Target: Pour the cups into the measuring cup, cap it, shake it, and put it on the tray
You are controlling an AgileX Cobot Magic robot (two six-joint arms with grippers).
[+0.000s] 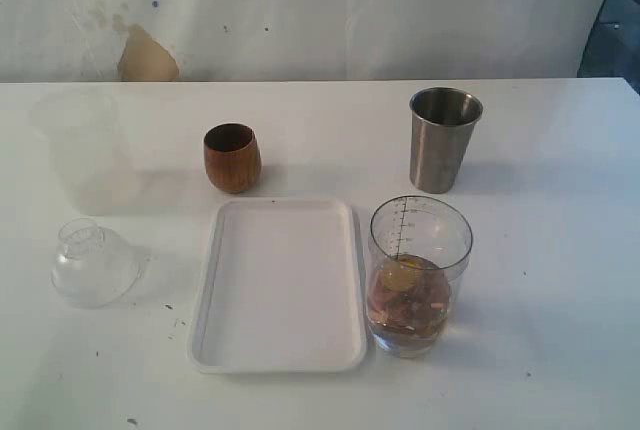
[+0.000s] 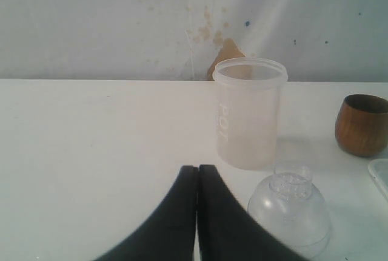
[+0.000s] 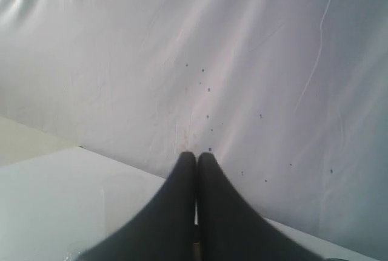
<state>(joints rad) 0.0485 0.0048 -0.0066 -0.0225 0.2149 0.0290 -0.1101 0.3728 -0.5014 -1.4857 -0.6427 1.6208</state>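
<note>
White table [image 1: 560, 370] is carrying everything in front of a stained backdrop [image 1: 300, 10]. The measuring cup [image 1: 420, 250] is standing upright just beside the tray [image 1: 280, 364], on its right, with brownish contents inside, so capping looks next. The dome lid [image 2: 291, 215] is sitting neck-up well ahead of the left end effector [image 2: 197, 167], which is closed tip to tip and empty. That arm is nearer. The right end effector [image 3: 196, 154] is likewise closed, holding nothing and facing the backdrop.

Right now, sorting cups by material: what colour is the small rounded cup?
Brown, wood-grained cup; exterior view.
</note>
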